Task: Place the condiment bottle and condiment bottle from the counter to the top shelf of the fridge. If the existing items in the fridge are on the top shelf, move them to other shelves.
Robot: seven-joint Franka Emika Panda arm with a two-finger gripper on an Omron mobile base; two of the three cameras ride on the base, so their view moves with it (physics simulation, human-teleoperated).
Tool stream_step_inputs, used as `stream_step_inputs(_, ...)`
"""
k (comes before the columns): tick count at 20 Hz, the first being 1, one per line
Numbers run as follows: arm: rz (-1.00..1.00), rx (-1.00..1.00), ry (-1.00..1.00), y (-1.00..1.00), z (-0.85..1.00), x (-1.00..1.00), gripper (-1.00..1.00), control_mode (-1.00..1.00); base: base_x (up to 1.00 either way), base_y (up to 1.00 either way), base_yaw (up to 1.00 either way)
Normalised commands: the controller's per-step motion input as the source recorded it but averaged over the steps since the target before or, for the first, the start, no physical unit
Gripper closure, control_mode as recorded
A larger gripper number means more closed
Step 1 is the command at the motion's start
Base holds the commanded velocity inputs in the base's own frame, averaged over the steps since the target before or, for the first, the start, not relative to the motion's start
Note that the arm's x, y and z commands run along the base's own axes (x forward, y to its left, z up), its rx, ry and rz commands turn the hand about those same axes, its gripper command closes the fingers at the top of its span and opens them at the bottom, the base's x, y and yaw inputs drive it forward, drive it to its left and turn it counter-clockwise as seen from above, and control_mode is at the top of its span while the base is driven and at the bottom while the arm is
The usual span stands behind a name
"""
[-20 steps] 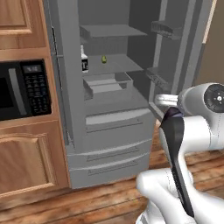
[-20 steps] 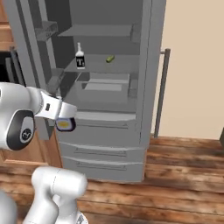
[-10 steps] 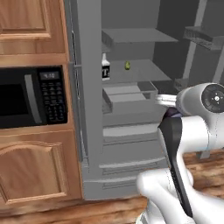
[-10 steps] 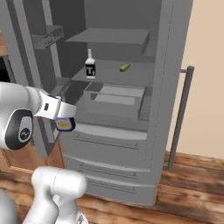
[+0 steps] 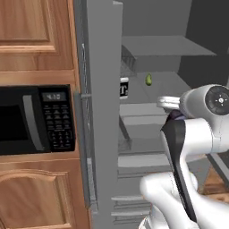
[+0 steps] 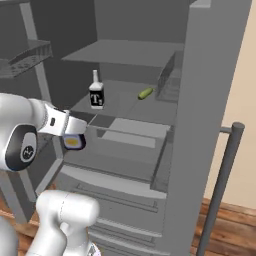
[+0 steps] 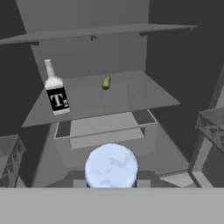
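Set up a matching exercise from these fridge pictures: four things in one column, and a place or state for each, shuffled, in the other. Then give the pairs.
Things:
1. black "T" bottle
2. olive-green fruit
3. condiment bottle
4. top shelf

Places or states:
A. lying near the middle of the second shelf
B. held in the shut tool, in front of the open fridge
C. bare, nothing standing on it
D. standing upright at the left of the second shelf

Pairs: 1-D, 2-A, 3-B, 4-C
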Motion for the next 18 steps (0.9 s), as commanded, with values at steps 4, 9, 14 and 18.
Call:
stream_step_inputs(4, 0.00, 0.00, 0.00, 0.00, 0.00, 0.00, 1.00, 1.00, 0.46, -0.31, 0.09)
stream_step_inputs(9, 0.00, 0.00, -0.07, -0.21, 0.29, 0.00, 1.00, -1.00, 0.06, -0.26, 0.00)
stream_step_inputs(14, 0.00, 0.00, -0.27, -0.43, 0.96, 0.04, 1.00, -1.00, 0.00, 0.00, 0.00)
stream_step_inputs(18, 0.00, 0.00, -0.27, -0.27, 0.88, 0.41, 1.00, -1.00, 0.00, 0.00, 0.00)
